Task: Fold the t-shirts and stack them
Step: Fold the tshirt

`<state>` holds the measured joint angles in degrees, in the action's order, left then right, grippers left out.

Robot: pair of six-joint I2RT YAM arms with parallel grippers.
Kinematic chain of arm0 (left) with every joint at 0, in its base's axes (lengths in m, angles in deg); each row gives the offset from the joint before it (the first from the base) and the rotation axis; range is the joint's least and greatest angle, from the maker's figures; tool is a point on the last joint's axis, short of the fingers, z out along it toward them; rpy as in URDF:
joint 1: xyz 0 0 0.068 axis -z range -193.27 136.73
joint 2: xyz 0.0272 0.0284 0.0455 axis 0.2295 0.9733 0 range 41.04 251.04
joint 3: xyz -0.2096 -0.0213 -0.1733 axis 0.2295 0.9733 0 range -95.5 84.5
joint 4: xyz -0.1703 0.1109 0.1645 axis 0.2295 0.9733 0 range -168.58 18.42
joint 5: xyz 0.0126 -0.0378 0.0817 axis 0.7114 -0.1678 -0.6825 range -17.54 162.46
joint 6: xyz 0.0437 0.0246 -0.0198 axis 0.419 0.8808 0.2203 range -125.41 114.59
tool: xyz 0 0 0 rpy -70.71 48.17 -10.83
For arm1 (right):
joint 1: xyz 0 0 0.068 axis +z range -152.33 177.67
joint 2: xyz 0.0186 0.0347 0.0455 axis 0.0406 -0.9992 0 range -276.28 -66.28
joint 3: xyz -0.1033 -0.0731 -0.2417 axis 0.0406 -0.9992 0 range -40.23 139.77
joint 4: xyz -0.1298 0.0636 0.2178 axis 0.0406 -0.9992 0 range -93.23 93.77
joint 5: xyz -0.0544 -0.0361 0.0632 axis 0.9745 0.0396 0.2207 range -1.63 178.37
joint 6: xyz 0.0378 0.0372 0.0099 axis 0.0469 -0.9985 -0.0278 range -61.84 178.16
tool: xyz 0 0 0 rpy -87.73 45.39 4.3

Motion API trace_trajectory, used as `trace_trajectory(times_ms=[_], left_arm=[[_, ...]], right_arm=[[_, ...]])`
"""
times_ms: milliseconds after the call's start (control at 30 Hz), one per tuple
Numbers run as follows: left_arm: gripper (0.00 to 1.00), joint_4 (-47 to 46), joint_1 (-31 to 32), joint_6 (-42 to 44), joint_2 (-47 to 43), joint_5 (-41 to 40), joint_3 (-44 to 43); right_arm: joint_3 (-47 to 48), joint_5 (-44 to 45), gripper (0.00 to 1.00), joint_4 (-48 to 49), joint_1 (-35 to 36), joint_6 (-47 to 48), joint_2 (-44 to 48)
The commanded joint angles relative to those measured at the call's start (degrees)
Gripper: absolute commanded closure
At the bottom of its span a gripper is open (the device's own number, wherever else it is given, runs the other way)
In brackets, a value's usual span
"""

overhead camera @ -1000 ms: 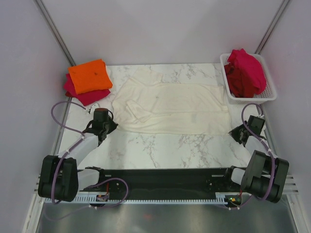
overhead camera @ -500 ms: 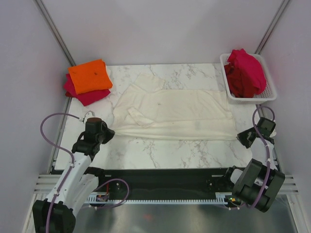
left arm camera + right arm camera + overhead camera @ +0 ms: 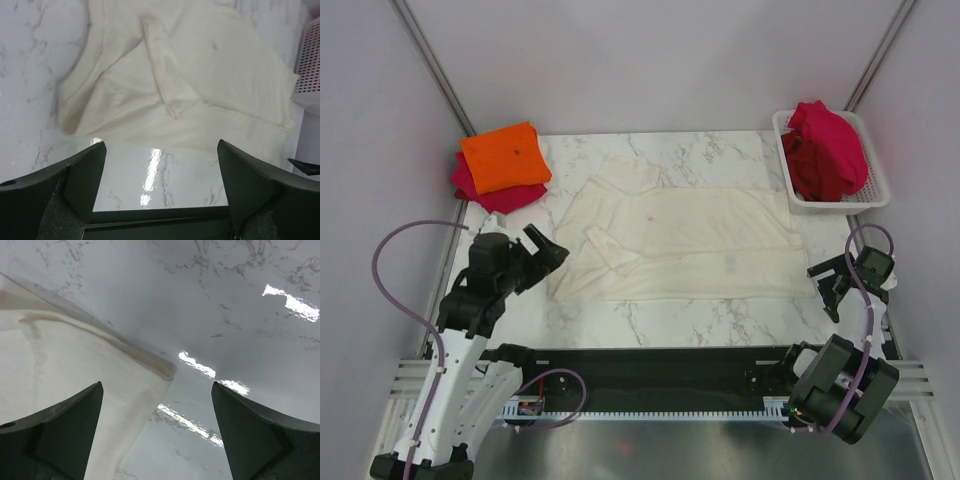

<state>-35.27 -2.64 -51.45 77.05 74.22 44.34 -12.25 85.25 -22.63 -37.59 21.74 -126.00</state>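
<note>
Across the centre of the desk point(image 3: 700, 312) the cream-white t-shirt point(image 3: 680, 240) lies partly folded, one sleeve lying over its body; half a second earlier both claws sat at its near hem corners; now the left claw point(image 3: 550, 247) and right claw point(image 3: 826, 288) are released, jaws apart, clear of the cloth; judgement: spreading is finished, folding has begun; the orange t-shirt point(image 3: 503, 157) tops the far-left stack.

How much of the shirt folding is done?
Done: the orange t-shirt lies folded on a red t-shirt, far left. In hand: the cream t-shirt lies partly folded, left pincer and right pincer open, off it. Left: crimson t-shirts heaped in the basket.
</note>
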Motion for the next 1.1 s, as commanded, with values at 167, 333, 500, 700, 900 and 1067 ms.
trace_trajectory(times_ms=[167, 333, 500, 700, 900, 1067], left_arm=[[0.0, 5.38, 0.09, 18.97, -1.29, -2.56, -12.31], [0.0, 1.44, 0.09, 20.64, -1.82, 3.14, -10.12], [0.0, -0.51, 0.09, 21.61, -2.08, 5.45, -9.06], [0.0, -1.3, 0.09, 19.41, -5.51, 0.97, -6.68], [0.0, -1.21, 0.09, 18.62, -11.75, -3.69, -5.81], [0.0, -1.21, 0.0, 18.36, -11.93, -4.75, -5.72]], right_arm=[[4.44, -4.19, 0.09, 5.03, 13.52, -2.85, 10.57], [18.1, 8.96, 0.21, 6.88, 45.53, -4.62, 5.69], [37.37, 21.03, 0.23, 2.14, 72.41, 3.35, -18.07], [60.84, 17.79, 0.38, -4.98, 84.48, 14.0, -46.48], [72.72, 15.95, 0.48, -7.27, 87.82, 19.28, -59.27], [80.9, 17.26, 0.49, -12.19, 90.55, 22.44, -66.65]])
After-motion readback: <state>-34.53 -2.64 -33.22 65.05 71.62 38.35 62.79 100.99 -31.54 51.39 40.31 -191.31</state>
